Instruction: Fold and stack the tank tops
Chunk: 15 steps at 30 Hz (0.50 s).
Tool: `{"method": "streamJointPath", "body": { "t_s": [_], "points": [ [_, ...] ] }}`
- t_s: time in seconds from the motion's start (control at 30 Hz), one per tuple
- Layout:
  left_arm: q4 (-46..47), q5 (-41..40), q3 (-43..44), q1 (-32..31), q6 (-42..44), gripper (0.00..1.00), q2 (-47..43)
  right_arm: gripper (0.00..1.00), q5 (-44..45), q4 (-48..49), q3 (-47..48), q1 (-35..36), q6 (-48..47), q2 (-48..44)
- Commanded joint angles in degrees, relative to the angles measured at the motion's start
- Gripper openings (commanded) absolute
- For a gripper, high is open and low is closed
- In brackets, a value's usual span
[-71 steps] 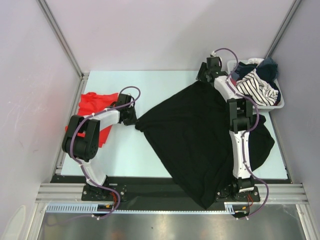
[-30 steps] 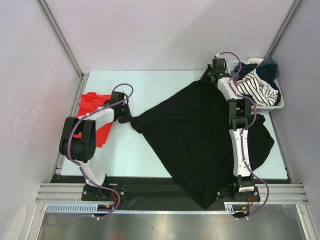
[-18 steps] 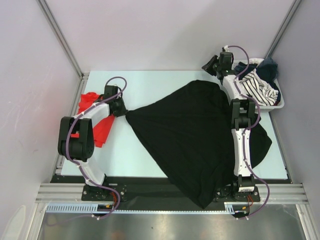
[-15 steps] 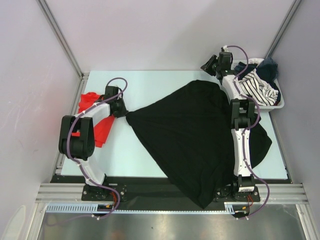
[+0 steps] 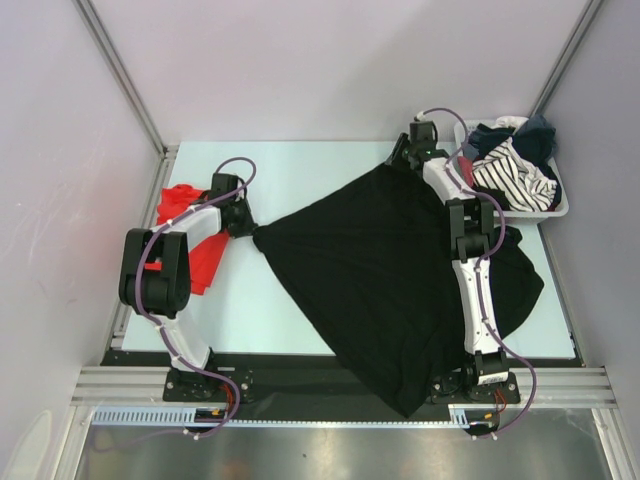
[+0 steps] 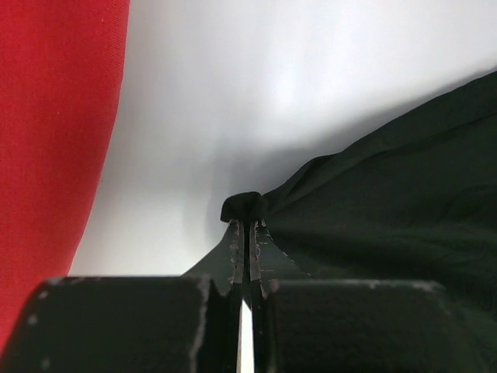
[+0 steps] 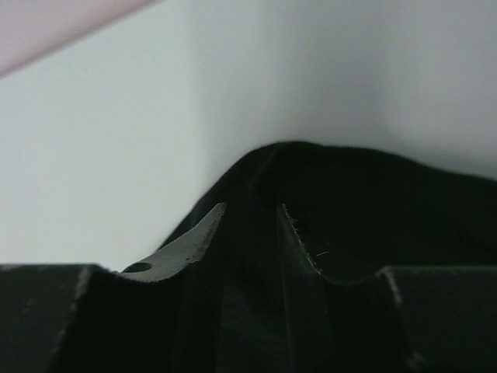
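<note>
Spreading step, I reckon: the soft black tank top (image 5: 390, 280) drapes off the near edge of the pale table (image 5: 250, 310), left gripper (image 6: 245, 233) clamped on its corner beside the crumpled bright red tank top (image 5: 178, 207), right gripper (image 7: 248, 225) part-open astride the far hem, so next, pinch and pull taut.

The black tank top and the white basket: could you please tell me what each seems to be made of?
Black tank top: thin, matte soft fabric, probably knit, judging by its limp folds. Basket: seemingly rigid white plastic, smooth-rimmed.
</note>
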Motion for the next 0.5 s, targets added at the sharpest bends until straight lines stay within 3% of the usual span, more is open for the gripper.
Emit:
{"method": "streamJointPath", "body": {
  "t_s": [0.0,0.23,0.47],
  "points": [
    [0.95,0.84,-0.17,-0.09,1.31,0.00,-1.29,0.37,4.24,-2.10,-0.68,0.82,-2.04,-2.75],
    [1.04,1.11,-0.61,-0.35,1.39,0.00,-1.90,0.37,3.01,-1.49,0.54,1.18,-1.86,-0.90],
    [0.95,0.67,-0.79,-0.53,1.40,0.00,-2.34,0.24,1.43,-2.02,4.24,1.35,-2.13,1.12]
  ]
}}
